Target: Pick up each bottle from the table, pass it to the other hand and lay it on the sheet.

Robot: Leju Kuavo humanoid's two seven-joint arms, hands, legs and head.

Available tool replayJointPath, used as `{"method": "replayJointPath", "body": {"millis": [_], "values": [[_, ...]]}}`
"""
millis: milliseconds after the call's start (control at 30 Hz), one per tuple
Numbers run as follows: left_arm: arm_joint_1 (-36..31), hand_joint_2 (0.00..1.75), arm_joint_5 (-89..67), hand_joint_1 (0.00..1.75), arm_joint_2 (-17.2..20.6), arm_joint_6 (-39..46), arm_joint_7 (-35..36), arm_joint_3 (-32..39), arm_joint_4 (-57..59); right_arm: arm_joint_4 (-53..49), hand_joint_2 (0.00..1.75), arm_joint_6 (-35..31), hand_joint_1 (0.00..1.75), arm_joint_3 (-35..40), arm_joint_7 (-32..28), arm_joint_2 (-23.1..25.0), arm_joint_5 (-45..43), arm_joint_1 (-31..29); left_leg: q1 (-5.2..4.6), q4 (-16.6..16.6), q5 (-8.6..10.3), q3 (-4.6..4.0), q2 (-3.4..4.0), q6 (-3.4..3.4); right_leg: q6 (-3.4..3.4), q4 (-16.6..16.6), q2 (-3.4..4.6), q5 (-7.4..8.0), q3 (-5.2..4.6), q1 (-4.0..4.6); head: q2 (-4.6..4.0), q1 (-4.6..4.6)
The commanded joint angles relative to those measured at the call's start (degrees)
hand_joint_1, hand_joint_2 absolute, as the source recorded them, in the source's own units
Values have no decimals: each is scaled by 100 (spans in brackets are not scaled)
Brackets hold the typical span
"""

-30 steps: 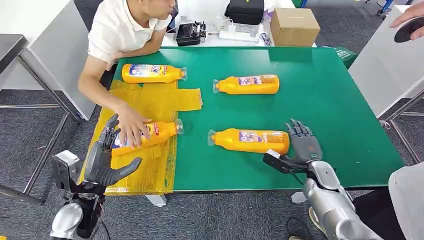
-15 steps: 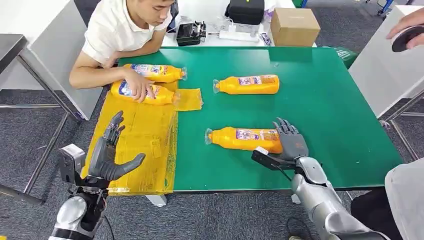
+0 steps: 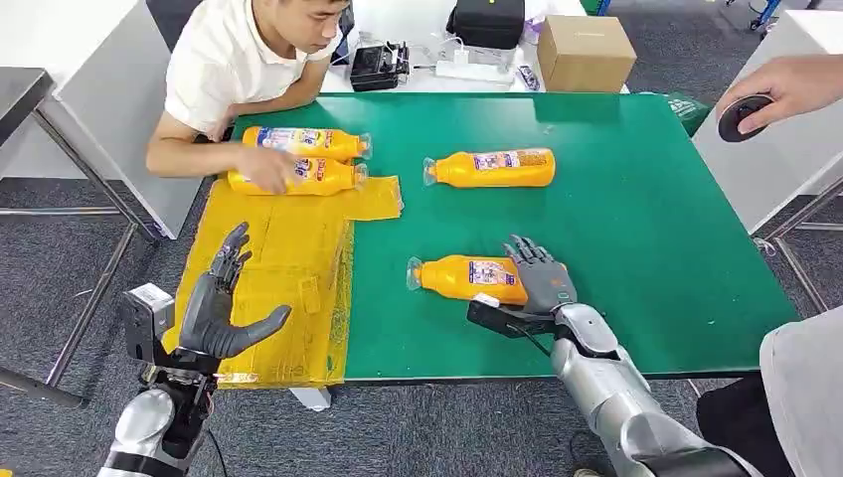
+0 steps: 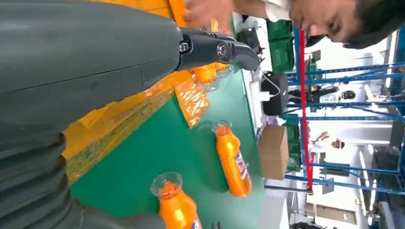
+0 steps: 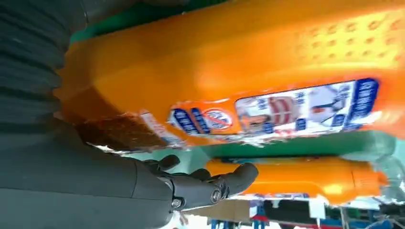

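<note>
Right robot hand (image 3: 542, 283) has slid onto the near bottle (image 3: 467, 278) on the worktop (image 3: 646, 199), fingers draped over it, not yet clamped. Left robot hand (image 3: 221, 308) waits spread above the sheet (image 3: 288, 248) for the handover.

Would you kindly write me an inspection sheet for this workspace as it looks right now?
Surface: green table, yellow sheet over its left part.
Job's things: two bottles on sheet, a person's hand on the nearer; far bottle and near bottle on bare green.
Clutter: cardboard box, black bag on the white table behind.
Hands: left hand open above sheet; right hand over near bottle's base, grip unclear.
Cables: white power strip.
Surroundings: seated person, another's hand with black object.
</note>
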Motion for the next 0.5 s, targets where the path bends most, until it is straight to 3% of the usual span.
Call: {"method": "replayJointPath", "body": {"millis": [33, 267, 400, 500], "values": [[-565, 175, 53, 0, -174, -116, 91, -282, 822, 897, 175, 956, 175, 114, 275, 153, -537, -225, -1, -10, 8, 21, -14, -1, -5, -9, -24, 2, 26, 1, 0, -2], [-805, 175, 200, 0, -200, -183, 44, -437, 1102, 1093, 175, 1019, 175, -55, 260, 224, -791, -128, 4, -14, 9, 49, -23, -2, -12, -22, -26, 2, -5, 5, 0, 2], [-784, 175, 233, 0, -150, -198, 26, -458, 1018, 1091, 175, 1161, 175, 1, 444, 165, -734, -175, 0, -27, 8, 69, -18, -3, -18, -31, -29, 11, 66, 2, 0, 0], [-754, 175, 249, 0, -128, -211, 16, -461, 954, 1046, 175, 1215, 175, 39, 477, 135, -707, -212, 1, -20, 9, 66, -17, -5, -17, -23, -30, 11, 63, 4, 0, 2]]}}
